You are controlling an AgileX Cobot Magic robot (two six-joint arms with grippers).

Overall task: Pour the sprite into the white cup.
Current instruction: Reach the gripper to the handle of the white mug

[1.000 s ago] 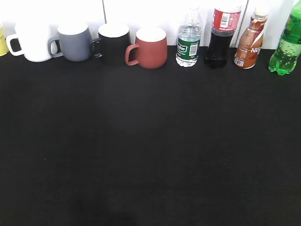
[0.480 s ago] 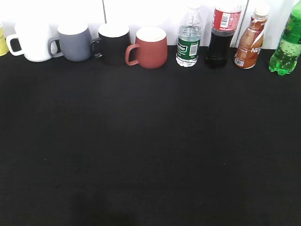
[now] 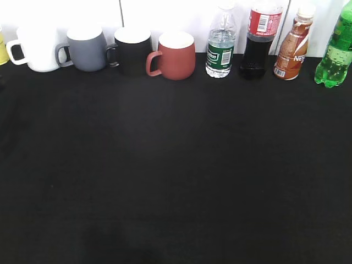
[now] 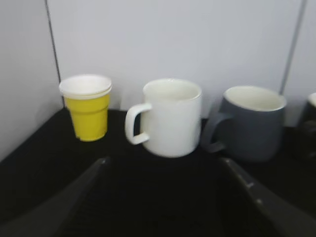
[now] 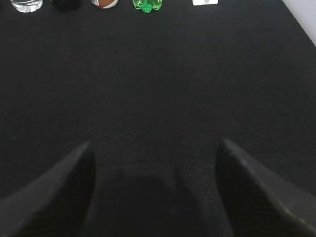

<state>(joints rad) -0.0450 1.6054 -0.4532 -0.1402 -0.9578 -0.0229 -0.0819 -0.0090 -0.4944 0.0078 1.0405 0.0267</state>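
Note:
The sprite, a bright green bottle, stands at the far right of the back row, cut off by the frame edge. Its base shows in the right wrist view. The white cup stands near the left end of the row, handle to the left. In the left wrist view the white cup stands just ahead of my open, empty left gripper. My right gripper is open and empty over bare black cloth, far short of the bottles. Neither gripper shows in the exterior view.
Along the back wall stand a grey mug, a black mug, a red mug, a water bottle, a cola bottle and a brown drink bottle. A yellow paper cup stands left of the white cup.

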